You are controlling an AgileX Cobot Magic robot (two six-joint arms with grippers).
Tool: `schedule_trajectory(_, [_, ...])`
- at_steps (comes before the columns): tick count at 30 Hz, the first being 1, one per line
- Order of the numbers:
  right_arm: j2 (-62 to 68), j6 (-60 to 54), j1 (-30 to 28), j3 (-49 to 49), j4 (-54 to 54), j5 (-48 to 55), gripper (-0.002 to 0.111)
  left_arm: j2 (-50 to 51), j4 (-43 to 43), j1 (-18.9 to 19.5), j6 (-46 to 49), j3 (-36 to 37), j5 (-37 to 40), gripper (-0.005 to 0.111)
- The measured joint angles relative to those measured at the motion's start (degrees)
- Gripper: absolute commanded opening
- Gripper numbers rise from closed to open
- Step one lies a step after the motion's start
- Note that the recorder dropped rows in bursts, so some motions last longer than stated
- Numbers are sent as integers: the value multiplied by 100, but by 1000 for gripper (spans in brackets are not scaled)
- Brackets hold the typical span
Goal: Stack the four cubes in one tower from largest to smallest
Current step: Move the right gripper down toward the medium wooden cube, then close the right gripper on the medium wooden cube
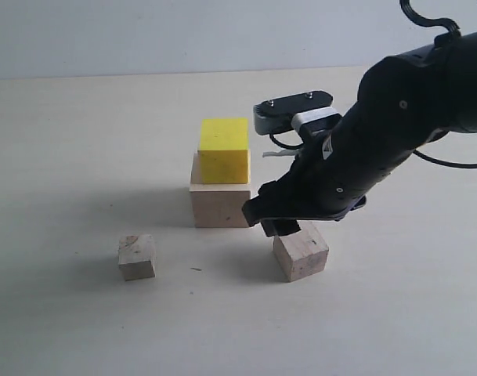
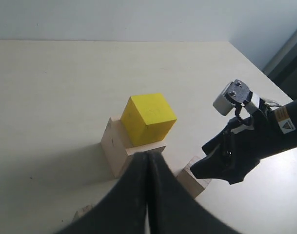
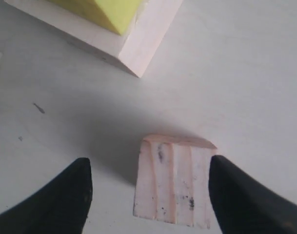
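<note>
Seeing large pale wood cube [image 1: 218, 205] flat on the light table [image 1: 81, 157], with bright yellow cube [image 1: 224, 150] stacked on top, twisted slightly against the base edges. Two levels of the tower so far.

Found mid-size greyish grainy wood cube [image 1: 302, 252] on the table just beside the base, towards the right arm's side, not touching it. Dark specks and grain lines on its top face in the right wrist view.

Found smallest bare wood cube [image 1: 137, 257] alone on the table, well apart from the stack, on the left side of the exterior view.

Right gripper [image 3: 153, 195] low over the grainy cube, fingers [image 3: 65, 195] part open. Cube off-centre to the gap, close to one finger, clear of the other. Can't tell whether that near finger touches. Nothing clamped.

Left gripper [image 2: 147, 158] up above the scene, looking down on the stack, fingers pressed together, gripping nothing. Not visible in the exterior view.
</note>
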Motion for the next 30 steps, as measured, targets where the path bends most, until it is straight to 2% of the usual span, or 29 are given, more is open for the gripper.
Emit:
schedule_trajectory(14, [579,566,0,-13,-257,95,65,0,0,0,0,0,52,0])
schedule_trajectory(30, [591,911,0,-13,-726,148,60,0,0,0,0,0,86,0])
